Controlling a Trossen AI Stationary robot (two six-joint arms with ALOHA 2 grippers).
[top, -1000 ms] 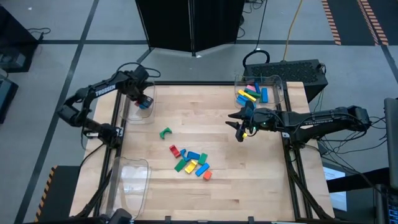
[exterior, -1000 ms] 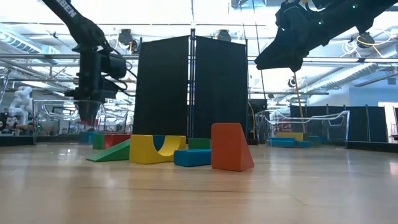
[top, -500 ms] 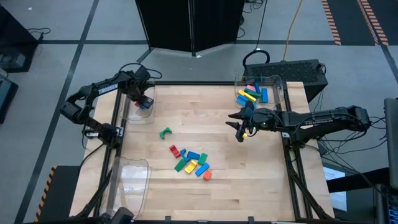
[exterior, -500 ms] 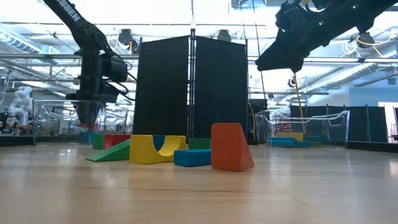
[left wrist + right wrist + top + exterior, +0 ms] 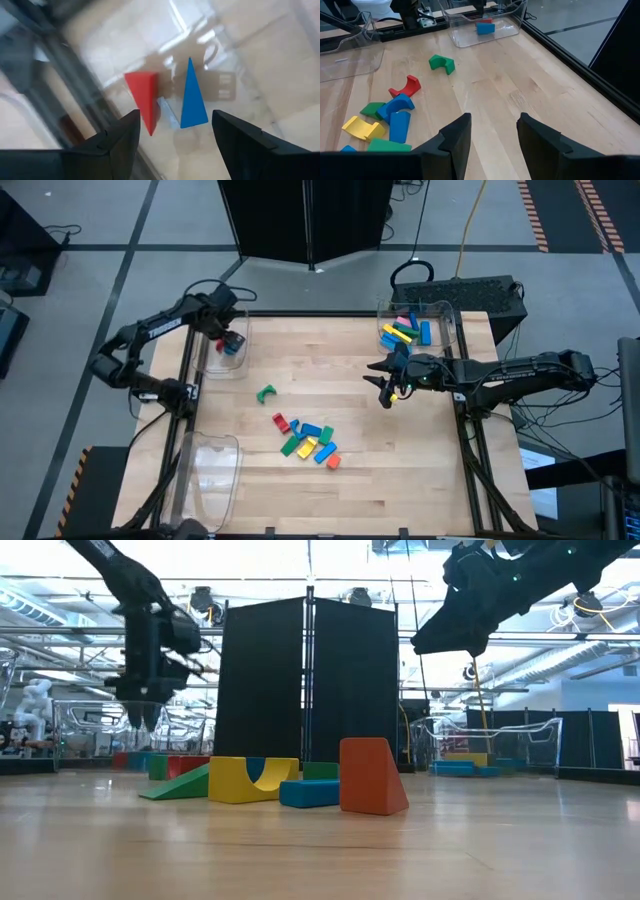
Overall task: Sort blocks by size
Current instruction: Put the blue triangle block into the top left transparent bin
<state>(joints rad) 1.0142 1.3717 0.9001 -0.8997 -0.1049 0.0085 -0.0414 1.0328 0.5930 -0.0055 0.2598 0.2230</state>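
Observation:
Several colored blocks lie in a loose pile on the wooden table's middle; they also show in the low view. A green arch block lies apart, to the far left of the pile. My left gripper hangs open and empty over the clear bin at the far left. A red wedge and a blue wedge rest on that bin's floor below its fingers. My right gripper is open and empty above the table's right part, right of the pile.
A clear bin at the far right holds several blocks. Another clear bin stands at the near left. Bare wood lies between the pile and my right gripper and along the near edge.
My left gripper has risen a little above the far left bin, and its arm has shifted slightly. My right arm has kept still.

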